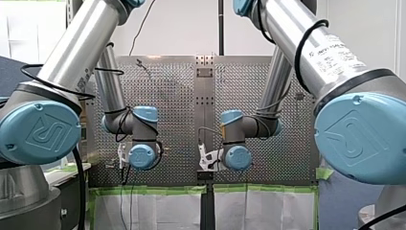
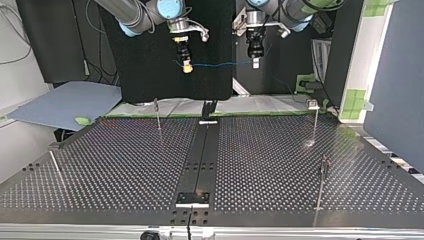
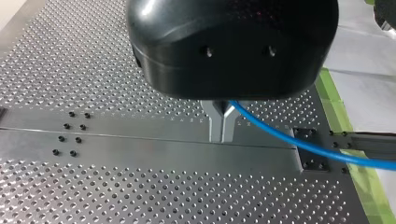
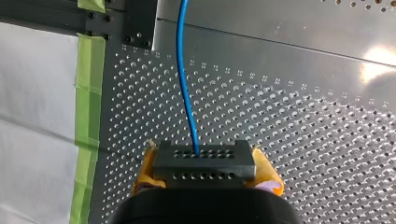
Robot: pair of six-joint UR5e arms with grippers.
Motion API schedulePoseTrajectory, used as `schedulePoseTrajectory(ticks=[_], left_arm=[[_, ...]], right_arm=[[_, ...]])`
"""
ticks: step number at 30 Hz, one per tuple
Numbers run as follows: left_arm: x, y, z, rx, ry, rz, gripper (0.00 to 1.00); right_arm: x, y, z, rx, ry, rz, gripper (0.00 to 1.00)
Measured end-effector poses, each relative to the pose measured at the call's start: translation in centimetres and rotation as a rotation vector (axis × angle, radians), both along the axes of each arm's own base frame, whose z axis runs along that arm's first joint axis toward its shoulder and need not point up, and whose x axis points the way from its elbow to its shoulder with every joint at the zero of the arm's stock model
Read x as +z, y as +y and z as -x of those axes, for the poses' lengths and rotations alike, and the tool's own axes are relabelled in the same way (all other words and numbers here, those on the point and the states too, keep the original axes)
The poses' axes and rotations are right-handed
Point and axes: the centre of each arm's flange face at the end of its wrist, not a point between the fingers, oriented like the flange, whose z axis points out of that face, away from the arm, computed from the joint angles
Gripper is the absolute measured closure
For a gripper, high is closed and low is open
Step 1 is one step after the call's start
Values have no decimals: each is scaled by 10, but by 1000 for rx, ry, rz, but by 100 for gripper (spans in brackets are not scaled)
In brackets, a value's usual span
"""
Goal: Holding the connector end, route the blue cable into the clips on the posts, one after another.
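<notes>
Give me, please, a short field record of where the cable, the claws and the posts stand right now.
Thin blue cable: stretched in the air between both claws
Black perforated connector block: clamped in my right claw, yellow pads
My left claw: metal fingers shut on the cable
Thin metal posts: upright on the perforated metal table, no cable in them

Blue cable (image 3: 299, 143) is pinched betw. closed metal fingers (image 3: 215, 122) of left gripper (image 3: 222, 136), held above perforated table (image 3: 93, 70) & plain centre strip (image 3: 140, 142); cable is led off sideways twd green tape (image 3: 332, 95).
</notes>
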Motion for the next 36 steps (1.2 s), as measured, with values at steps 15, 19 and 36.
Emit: schedulePoseTrajectory(ticks=[15, 19, 36], left_arm=[[34, 10, -13, 24, -6, -14, 100], [46, 17, -14, 64, -7, -4, 100], [119, 16, -47, 108, -98, 143, 100]], right_arm=[[69, -15, -27, 76, -163, 46, 100], [93, -21, -35, 104, -223, 59, 100], [205, -37, -66, 221, -386, 160, 100]])
